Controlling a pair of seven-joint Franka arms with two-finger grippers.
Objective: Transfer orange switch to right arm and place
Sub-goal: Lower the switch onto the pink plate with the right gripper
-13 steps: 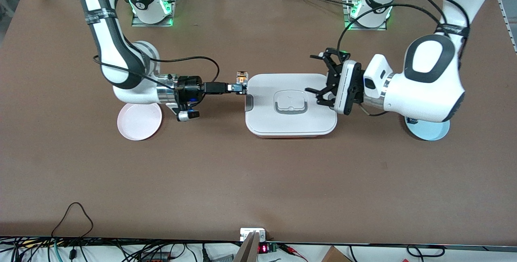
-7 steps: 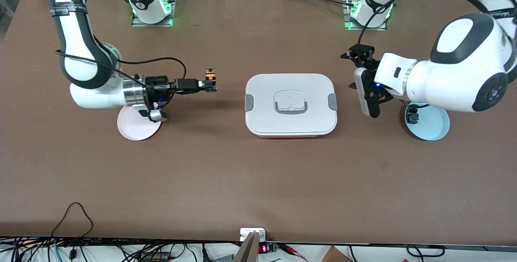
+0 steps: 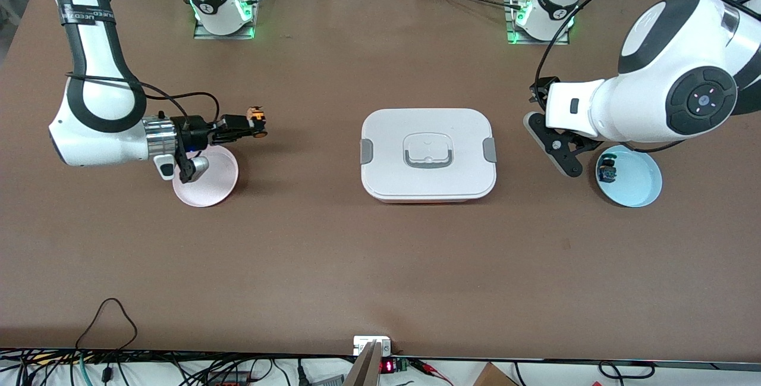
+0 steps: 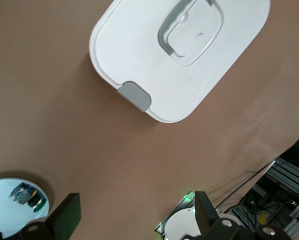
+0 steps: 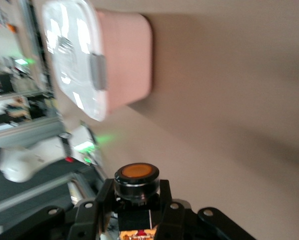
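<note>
Moved away from the white lidded box since half a second ago: right gripper now much closer to the pink plate, hanging over the bare table just beside the plate rim, on the side toward the box. Clenched on the orange switch, which sits up in the air between the black fingers. Seen clearly in the right wrist view: orange switch with round orange cap turned outward, fingers pressed on both sides of the dark body.

Left gripper also pulled back from the box, toward the left arm's end of the table, now over bare table between the box and the blue plate. Fingers spread wide apart in the left wrist view, left gripper holding nothing.

On the blue plate, a small switch with blue-green parts, lying near the rim on the box side; also visible as a small switch in the left wrist view. White box closed, grey clips on both short ends.
</note>
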